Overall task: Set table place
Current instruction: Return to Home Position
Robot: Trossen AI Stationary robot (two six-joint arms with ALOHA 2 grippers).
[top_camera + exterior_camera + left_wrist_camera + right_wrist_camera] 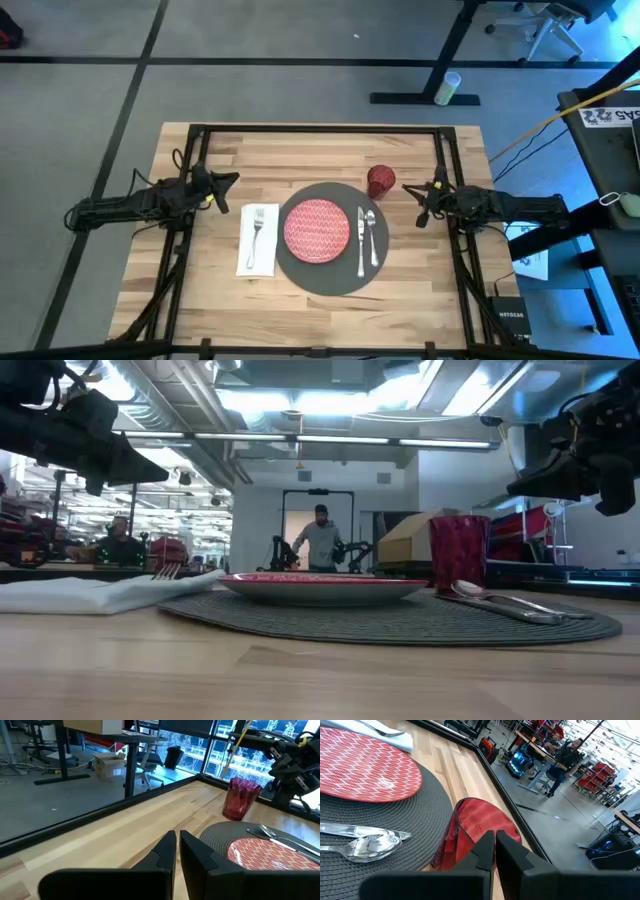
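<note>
The place setting lies in the middle of the table [320,150], with both grippers raised at its two sides.

In the low view the napkin [90,592] hides the fork [165,572] except for its tines, and the knife [505,609] is hard to separate from the spoon [478,591]. From above, the fork lies on the napkin just left of the grey mat [325,285]; the red plate [317,229] sits at the mat's centre, and the knife and spoon lie on the mat to its right. The red cup [381,181] stands upright at the mat's far right edge; whether it touches the mat I cannot tell. The left gripper [178,835] and the right gripper [495,834] each have their fingers pressed nearly together and hold nothing. Beyond the table a bottle [447,88] stands on the floor and a person [320,540] stands in the room. The print on the sheet [610,116] at the far right is too small to read.
</note>
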